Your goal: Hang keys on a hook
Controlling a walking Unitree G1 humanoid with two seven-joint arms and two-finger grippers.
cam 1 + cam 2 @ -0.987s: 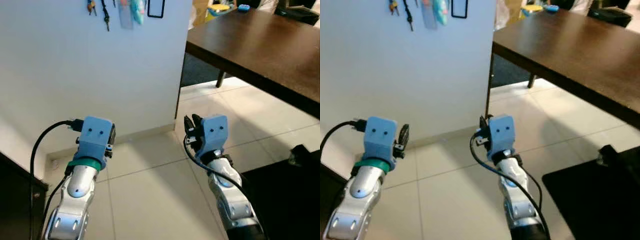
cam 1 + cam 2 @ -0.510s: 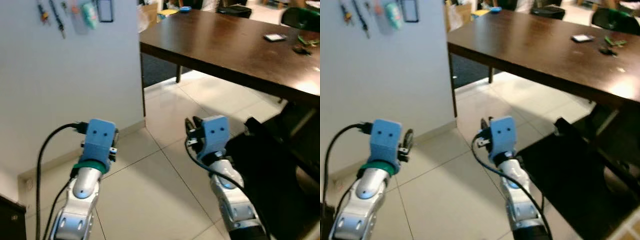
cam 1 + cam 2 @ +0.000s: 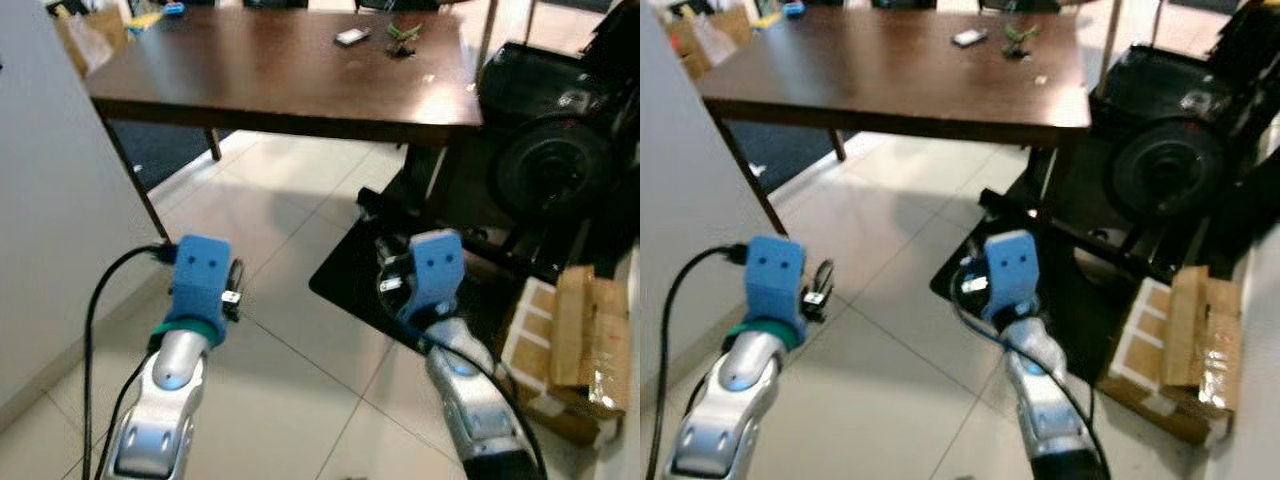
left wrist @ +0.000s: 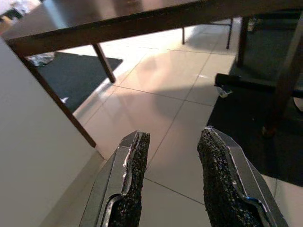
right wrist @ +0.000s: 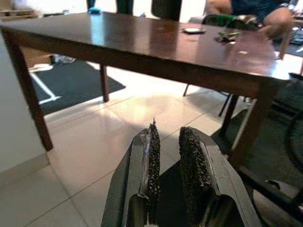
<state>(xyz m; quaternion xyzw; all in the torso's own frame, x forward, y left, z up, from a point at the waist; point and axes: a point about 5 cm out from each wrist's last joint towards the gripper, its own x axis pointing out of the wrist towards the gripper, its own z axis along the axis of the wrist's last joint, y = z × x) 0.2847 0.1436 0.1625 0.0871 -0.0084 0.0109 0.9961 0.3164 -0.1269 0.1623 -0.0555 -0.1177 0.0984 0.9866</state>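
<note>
Search step, I'd say: the left gripper (image 4: 173, 182) with jaws spread and the right gripper (image 5: 168, 172) with jaws a narrow gap apart carry nothing. Keys possibly that small dark cluster (image 3: 404, 33) on the bench (image 3: 240, 85); walking closer comes next.

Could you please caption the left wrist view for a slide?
Open left pincer above tiled floor, facing the dark wooden table.

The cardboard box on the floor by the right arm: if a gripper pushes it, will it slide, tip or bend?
The cardboard box stands on the tiled floor, so it would probably slide rather than tip. Its upper flap looks loose and creased, so it may flex or lift under a push. Its weight cannot be judged.
</note>
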